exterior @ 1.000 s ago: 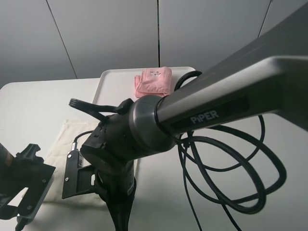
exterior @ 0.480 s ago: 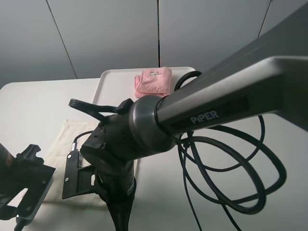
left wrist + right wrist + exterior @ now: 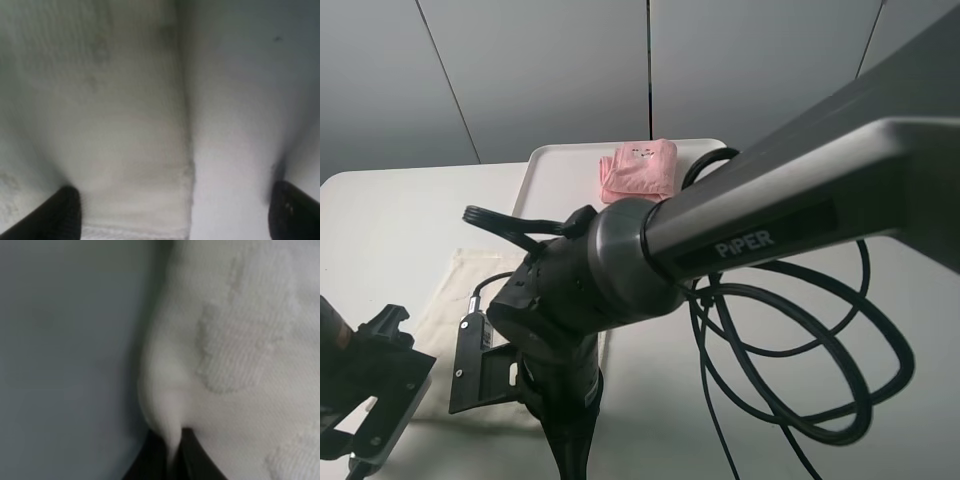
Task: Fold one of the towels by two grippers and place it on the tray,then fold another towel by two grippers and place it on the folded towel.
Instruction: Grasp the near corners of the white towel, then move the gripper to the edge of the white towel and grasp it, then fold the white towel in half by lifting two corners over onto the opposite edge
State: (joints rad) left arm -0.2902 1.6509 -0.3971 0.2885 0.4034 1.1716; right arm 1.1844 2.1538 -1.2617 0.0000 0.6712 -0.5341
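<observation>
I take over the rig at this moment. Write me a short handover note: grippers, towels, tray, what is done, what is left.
Left gripper: open, straddling an edge of the cream towel, not gripping.
Right gripper: shut on a pinched edge of the cream towel.
Done: the pink towel lies folded on the tray.
To do: fold the cream towel, place it on the pink towel.

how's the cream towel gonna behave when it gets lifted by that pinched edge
Likely floppy: the cream-white towel puckers into a soft ridge where the right end effector pinches it, so the rest would probably sag. Its looped terry texture suggests a fairly secure hold rather than slipping. In the high view it lies thin and flat, so it is probably light.
</observation>
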